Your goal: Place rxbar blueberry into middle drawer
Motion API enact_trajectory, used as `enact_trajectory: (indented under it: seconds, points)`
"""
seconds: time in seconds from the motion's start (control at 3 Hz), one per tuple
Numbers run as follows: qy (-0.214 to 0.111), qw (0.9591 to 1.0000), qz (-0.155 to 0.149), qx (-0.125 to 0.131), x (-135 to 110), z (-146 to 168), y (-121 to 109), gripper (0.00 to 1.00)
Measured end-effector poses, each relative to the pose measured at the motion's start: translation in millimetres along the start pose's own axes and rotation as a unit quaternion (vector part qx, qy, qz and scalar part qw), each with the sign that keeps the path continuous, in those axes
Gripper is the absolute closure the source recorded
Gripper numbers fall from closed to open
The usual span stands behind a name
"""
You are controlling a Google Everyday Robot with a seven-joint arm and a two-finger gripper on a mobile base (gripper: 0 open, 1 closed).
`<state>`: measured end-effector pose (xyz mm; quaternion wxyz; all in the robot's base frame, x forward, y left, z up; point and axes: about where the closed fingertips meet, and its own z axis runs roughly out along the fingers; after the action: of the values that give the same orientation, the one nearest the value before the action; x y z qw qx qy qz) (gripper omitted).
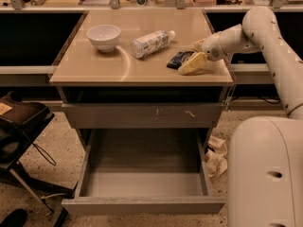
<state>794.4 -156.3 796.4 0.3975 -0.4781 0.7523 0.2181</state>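
Note:
The rxbar blueberry (176, 59), a dark flat bar, lies on the tan tabletop (94, 65) near its right front corner. My gripper (193, 60) is right at the bar's right end, low over the tabletop, with the white arm reaching in from the right. Part of the bar is hidden behind the gripper. The middle drawer (144, 176) is pulled wide open below the table, with a bare grey floor.
A white bowl (103, 36) stands at the back left of the tabletop. A white plastic bottle (150, 43) lies on its side in the middle. A closed drawer front with pale scratches (142, 116) sits above the open drawer. A dark chair (19, 126) stands left; my white base (265, 174) is at the right.

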Motion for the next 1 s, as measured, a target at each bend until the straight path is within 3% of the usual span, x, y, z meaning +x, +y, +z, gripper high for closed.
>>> enact_trajectory:
  seconds: [0.67,1.0]
  points:
    - [0.000,1.0000,0.000,0.000,-0.1,0.0,0.0,0.88]
    - [0.000,1.0000,0.000,0.000,-6.4,-4.8,-0.5,1.00]
